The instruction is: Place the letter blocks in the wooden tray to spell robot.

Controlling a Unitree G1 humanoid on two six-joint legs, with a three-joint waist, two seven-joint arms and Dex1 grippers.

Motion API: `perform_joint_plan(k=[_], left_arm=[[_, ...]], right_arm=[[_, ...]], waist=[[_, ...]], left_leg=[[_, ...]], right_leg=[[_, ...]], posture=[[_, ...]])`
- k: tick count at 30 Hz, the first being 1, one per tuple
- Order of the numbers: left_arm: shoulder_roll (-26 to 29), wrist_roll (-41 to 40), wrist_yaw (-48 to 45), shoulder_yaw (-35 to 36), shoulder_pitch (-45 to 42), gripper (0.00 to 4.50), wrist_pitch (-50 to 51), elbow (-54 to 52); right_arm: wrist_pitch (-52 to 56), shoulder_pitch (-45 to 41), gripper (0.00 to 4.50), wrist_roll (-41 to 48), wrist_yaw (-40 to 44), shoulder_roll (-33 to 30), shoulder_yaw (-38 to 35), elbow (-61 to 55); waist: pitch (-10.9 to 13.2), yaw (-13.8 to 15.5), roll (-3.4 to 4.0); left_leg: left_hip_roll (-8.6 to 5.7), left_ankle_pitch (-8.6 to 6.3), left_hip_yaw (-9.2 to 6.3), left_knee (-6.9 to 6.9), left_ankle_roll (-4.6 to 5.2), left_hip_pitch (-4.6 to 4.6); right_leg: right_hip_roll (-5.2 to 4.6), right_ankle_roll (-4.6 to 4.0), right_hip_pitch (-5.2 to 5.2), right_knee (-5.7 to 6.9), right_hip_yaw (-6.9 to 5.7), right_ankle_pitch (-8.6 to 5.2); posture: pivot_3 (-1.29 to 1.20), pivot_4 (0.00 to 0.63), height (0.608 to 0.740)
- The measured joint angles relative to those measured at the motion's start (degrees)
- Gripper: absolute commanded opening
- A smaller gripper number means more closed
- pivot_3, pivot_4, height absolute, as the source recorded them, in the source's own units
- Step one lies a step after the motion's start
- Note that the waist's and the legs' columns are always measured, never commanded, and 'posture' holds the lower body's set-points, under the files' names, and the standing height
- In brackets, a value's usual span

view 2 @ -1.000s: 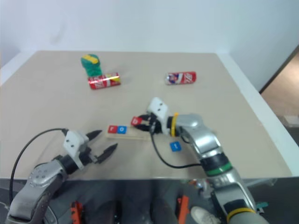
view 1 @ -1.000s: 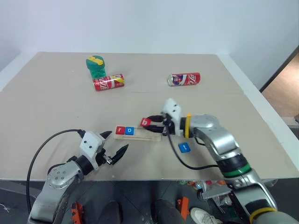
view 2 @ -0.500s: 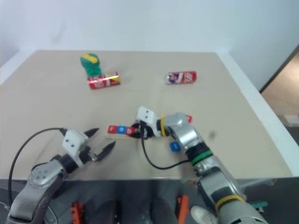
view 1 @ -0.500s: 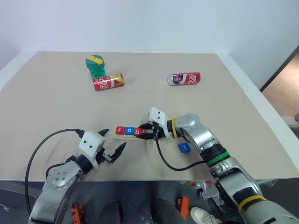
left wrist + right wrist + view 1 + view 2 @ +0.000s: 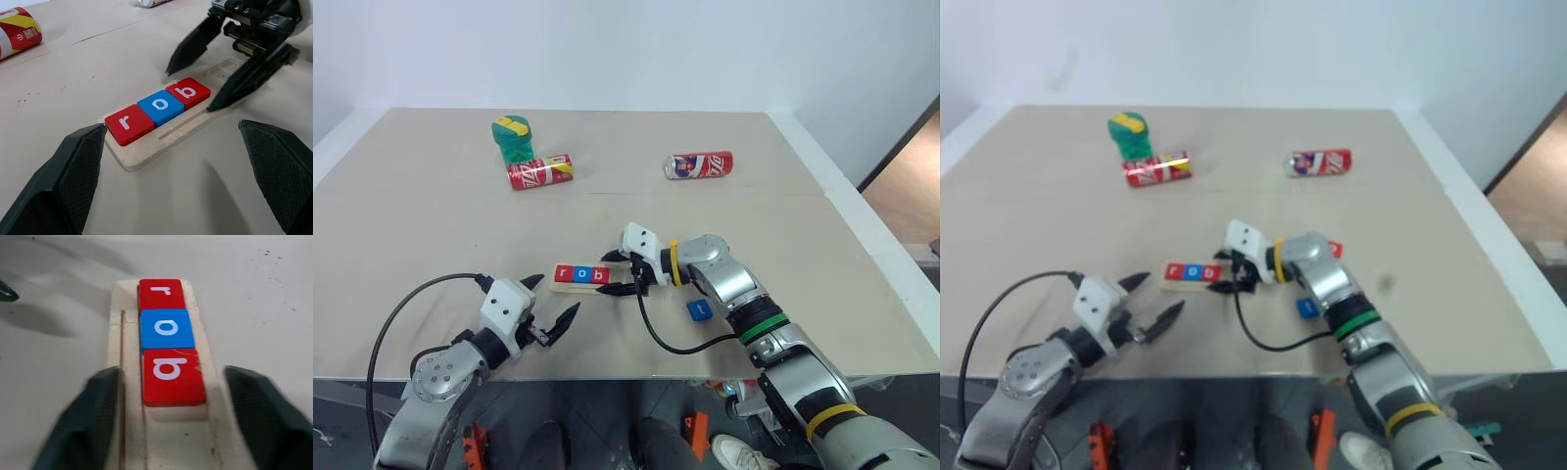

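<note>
— What did the wooden tray (image 5: 146, 149) hold?

— Three letter blocks, touching in a row: a red r (image 5: 129, 124), a blue o (image 5: 160, 104) and a red b (image 5: 188, 91). The tray's far end was bare.

— And the others?

— A blue block (image 5: 698, 309) lay on the table (image 5: 431, 235) just beside the right arm; a red one (image 5: 1334, 249) peeked out behind it.

— The grippers?

— The right gripper (image 5: 188, 88) straddled the b, fingers spread, gripping nothing. The left gripper (image 5: 552, 302) hovered near the tray, spread wide and empty.

— Cans?

— Two red cans (image 5: 540, 171) (image 5: 700, 165) lay far back, one by a green container (image 5: 513, 137).

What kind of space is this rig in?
Likely a lab test bench: a plain tabletop against a bare white wall, staged props like soda cans and a wooden tray of letter blocks.
</note>
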Motion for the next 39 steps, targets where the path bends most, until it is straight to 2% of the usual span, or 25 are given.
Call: perform_joint_plan(k=[6, 11, 13, 17, 21, 23, 26, 30, 37, 39], left_arm=[[0.39, 0.02, -0.68, -0.18, -0.51, 4.50, -0.40, 0.02], [3.44, -1.37, -5.94, -0.50, -1.19, 4.50, -2.37, 0.02], [5.78, -2.68, -9.33, -0.80, -1.16, 4.50, -2.39, 0.01], [7.78, -3.02, -12.31, -1.29, -1.55, 4.50, -2.49, 0.01], [8.97, -2.79, -13.66, -1.98, -2.87, 4.50, -3.05, 0.16], [8.96, -2.73, -13.84, -2.43, -3.43, 4.50, -3.18, 0.30], [8.90, -2.50, -13.82, -2.74, -3.76, 4.50, -3.33, 0.42], [8.88, -2.40, -13.81, -2.87, -3.88, 4.50, -3.32, 0.50], [8.77, -1.95, -13.71, -4.33, -5.59, 4.50, -3.11, 1.16], [8.74, -1.84, -13.62, -4.62, -5.93, 4.50, -2.99, 1.16]], right_arm=[[1.10, -0.02, 4.45, 0.17, -0.76, 0.15, -0.98, 0.54], [7.85, -0.86, 4.45, 4.42, -6.26, -0.96, -10.27, -2.66], [11.80, -1.02, 4.45, 7.23, -9.52, -3.90, -16.36, -4.53], [15.93, 1.06, 4.45, 8.95, -11.88, -9.57, -21.79, -7.39], [19.96, 10.10, 4.45, 7.28, -19.11, -13.99, -25.03, -12.38], [23.19, 15.50, 4.45, 7.19, -24.29, -12.93, -26.70, -17.90], [28.38, 21.31, 4.45, 6.90, -34.34, -7.41, -28.57, -28.78], [29.87, 22.30, 4.45, 5.74, -41.36, -4.60, -29.46, -31.92], [29.50, 24.15, 4.45, 3.68, -51.12, 1.38, -29.47, -30.94], [28.81, 24.15, 3.93, 3.15, -53.88, 3.11, -29.45, -30.90]], waist=[[0.01, 0.00, 0.00], [0.01, 0.02, 0.01], [0.01, 0.12, 0.01], [0.01, 0.18, 0.01], [0.00, 0.18, -0.01], [0.01, -0.18, 0.02], [0.01, -0.93, 0.04], [0.01, -1.09, 0.04], [0.01, -1.32, 0.04], [-0.02, -1.33, 0.00]], left_leg=[[0.00, 0.00, 0.00, -0.02, 0.00, -0.01], [-0.03, 0.00, 0.01, -0.03, 0.00, -0.13], [-0.11, 0.00, -0.05, -0.03, 0.00, -0.23], [-0.19, -0.04, -0.07, -0.06, -0.03, -0.33], [-0.22, -0.11, -0.11, -0.15, -0.06, -0.33], [-0.18, -0.11, -0.04, -0.32, -0.06, -0.33], [0.00, -0.10, -0.11, -0.42, -0.07, -0.25], [-0.02, -0.04, -0.15, -0.37, -0.10, -0.24], [-0.20, -0.02, -0.02, -0.30, -0.09, -0.25], [-0.19, -0.02, -0.02, -0.30, -0.09, -0.24]], right_leg=[[0.00, 0.00, -0.03, 0.00, 0.00, 0.01], [-0.04, 0.00, -0.15, 0.00, 0.01, 0.01], [-0.05, 0.00, -0.18, 0.00, 0.02, 0.00], [-0.09, 0.02, -0.24, -0.02, 0.09, -0.01], [-0.08, 0.36, -0.25, -0.03, 0.11, -0.17], [-0.03, 0.39, -0.37, -0.01, 0.24, -0.16], [0.20, 0.32, -0.41, 0.05, 0.26, -0.12], [0.18, 0.30, -0.34, 0.05, 0.16, -0.07], [-0.03, 0.44, -0.31, 0.02, 0.26, -0.04], [-0.02, 0.45, -0.30, 0.01, 0.27, -0.04]], posture=[[0.00, 0.150, 0.740], [0.00, 0.150, 0.740], [0.00, 0.150, 0.740], [0.00, 0.150, 0.740], [0.00, 0.150, 0.740], [0.00, 0.150, 0.740], [0.00, 0.150, 0.740], [0.00, 0.150, 0.740], [0.00, 0.150, 0.740], [0.00, 0.150, 0.740]])
